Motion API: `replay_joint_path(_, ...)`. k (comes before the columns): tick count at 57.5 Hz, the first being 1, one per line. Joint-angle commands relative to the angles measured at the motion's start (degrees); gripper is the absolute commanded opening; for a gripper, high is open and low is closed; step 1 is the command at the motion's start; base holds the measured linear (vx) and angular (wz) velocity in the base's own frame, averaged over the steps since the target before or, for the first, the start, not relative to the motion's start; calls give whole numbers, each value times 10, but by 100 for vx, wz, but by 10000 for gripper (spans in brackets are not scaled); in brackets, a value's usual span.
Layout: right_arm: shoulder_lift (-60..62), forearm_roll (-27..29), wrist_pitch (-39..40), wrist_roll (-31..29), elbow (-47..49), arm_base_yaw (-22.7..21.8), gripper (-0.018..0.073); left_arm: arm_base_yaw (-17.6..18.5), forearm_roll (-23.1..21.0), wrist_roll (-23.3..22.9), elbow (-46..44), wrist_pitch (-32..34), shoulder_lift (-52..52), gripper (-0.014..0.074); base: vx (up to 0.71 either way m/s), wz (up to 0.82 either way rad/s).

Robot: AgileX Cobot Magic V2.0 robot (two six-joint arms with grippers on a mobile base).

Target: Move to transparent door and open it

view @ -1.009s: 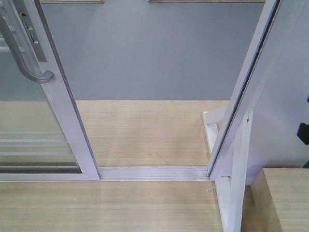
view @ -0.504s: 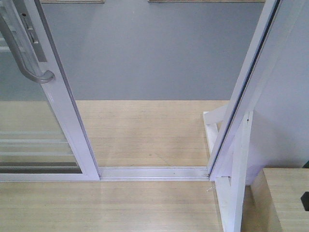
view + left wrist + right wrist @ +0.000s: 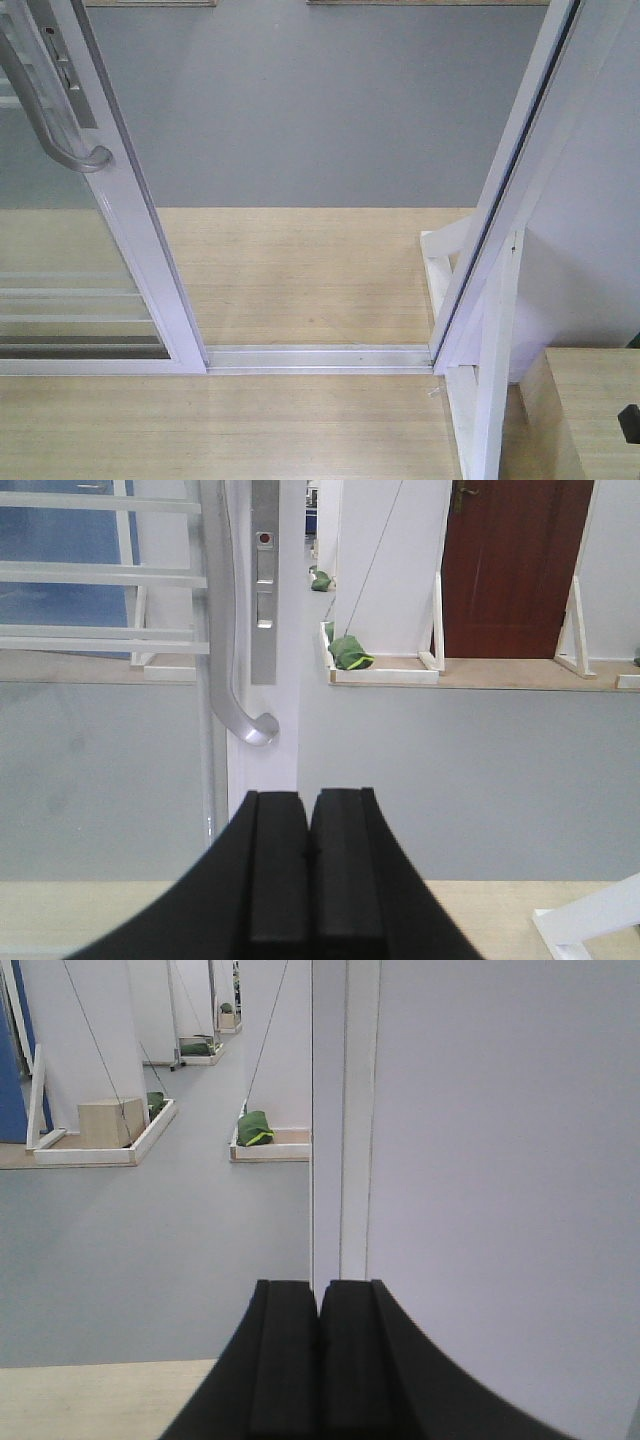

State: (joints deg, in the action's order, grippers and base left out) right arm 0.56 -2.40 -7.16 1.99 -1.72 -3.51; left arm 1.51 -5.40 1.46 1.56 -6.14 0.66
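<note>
The transparent door [image 3: 135, 235] stands at the left of the front view, its white stile carrying a curved hook-ended handle [image 3: 70, 150]; horizontal white bars show through its glass [image 3: 70, 295]. To its right the doorway gap lies over the floor track [image 3: 320, 357]. In the left wrist view my left gripper [image 3: 310, 802] is shut and empty, in front of the stile [image 3: 285, 610] and below the handle's hook [image 3: 250, 728], apart from it. My right gripper [image 3: 320, 1288] is shut and empty, facing the white frame post [image 3: 345, 1110].
The slanted white frame post [image 3: 510, 200] and a white wall panel [image 3: 500, 1160] bound the gap on the right. A wooden box [image 3: 590, 400] sits at bottom right beside a dark arm part [image 3: 628, 423]. Green bags [image 3: 350, 652] and a brown door [image 3: 515, 570] lie beyond.
A dark part of the arm at the right edge of the front view has dropped from mid-height to near the wooden box. The door and handle have not moved.
</note>
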Motion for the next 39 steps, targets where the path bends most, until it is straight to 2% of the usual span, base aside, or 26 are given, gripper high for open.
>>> replay_joint_path(1,8,-1,52,-5,-8,-4,-8,2,-6,-5,17,48,7,-6,0,0)
replay_joint_path(39,8,-1,51,-5,-8,-4,-8,2,-6,-5,17,48,7,-6,0,0)
